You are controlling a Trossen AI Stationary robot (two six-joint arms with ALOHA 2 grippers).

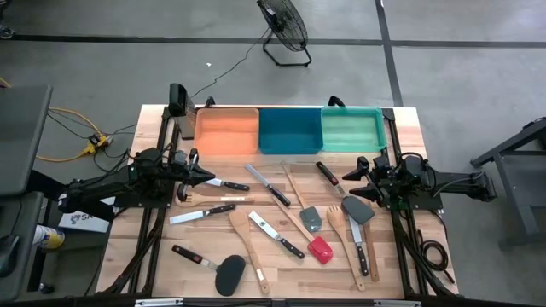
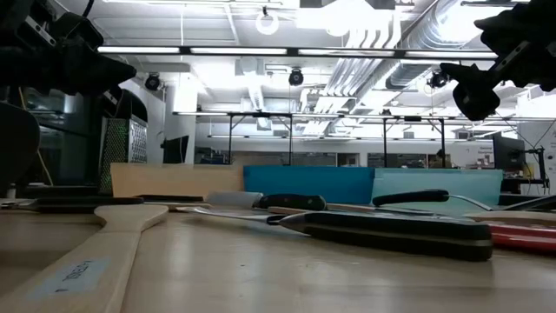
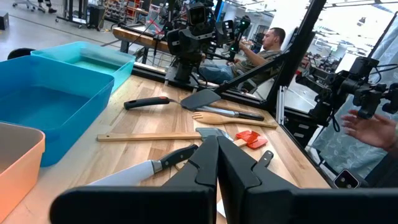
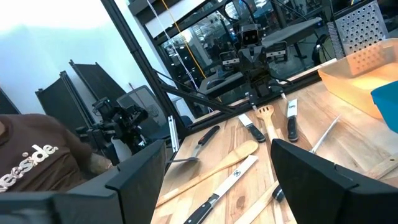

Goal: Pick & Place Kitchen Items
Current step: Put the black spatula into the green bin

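The kitchen items lie scattered flat on the wooden table (image 1: 153, 256) between my two arms. Among them are black-handled knives (image 1: 202, 213) (image 1: 267, 184), a wooden spoon (image 1: 247, 240), a wooden fork (image 1: 338, 225), a grey-headed turner (image 1: 359, 210), a red-headed spatula (image 1: 320, 249) and a black-headed one (image 1: 230, 275). My left gripper (image 1: 205, 177) (image 3: 217, 163) hovers shut above the table's left side, pointing level toward the items. My right gripper (image 1: 350, 175) (image 4: 227, 180) hovers open above the right side and faces the items. Neither gripper touches anything.
An orange bin (image 1: 226, 131), a blue bin (image 1: 290, 130) and a green bin (image 1: 352, 128) stand in a row along the far edge. A person sits beyond the table's right side (image 3: 267, 43), and a hand (image 3: 373, 127) shows beyond the front edge.
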